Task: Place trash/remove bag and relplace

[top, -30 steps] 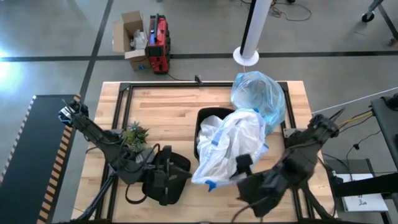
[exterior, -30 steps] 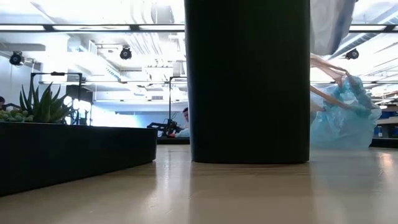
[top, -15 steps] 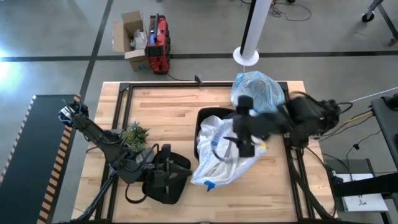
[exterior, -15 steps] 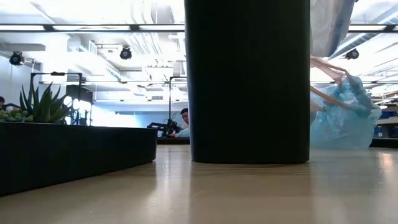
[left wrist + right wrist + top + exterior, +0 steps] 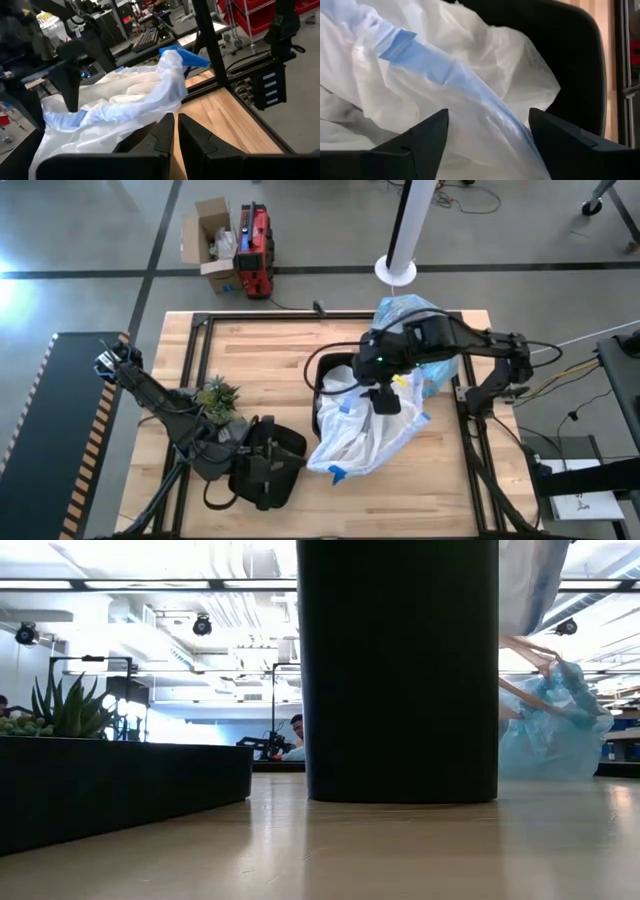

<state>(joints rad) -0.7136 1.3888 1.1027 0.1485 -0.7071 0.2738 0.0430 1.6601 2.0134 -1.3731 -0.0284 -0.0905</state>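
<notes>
White plastic: a white bag [image 5: 372, 430] hangs out of the black bin [image 5: 332, 368], clear of the table [image 5: 270, 360], toward its near edge.
Right pincer: my right gripper [image 5: 487, 137] hangs over the bin's mouth, fingers spread wide astride the white film, gripping nothing.
Blue bag [image 5: 420, 330]: bunched at the far right corner, just behind my right arm.
Left pincer: my left gripper [image 5: 175, 131] is closed and empty, raised by the near-left edge.
Obstacles: plant [image 5: 216, 397] beside my left arm.
Open room: bare wood left of the bin.
</notes>
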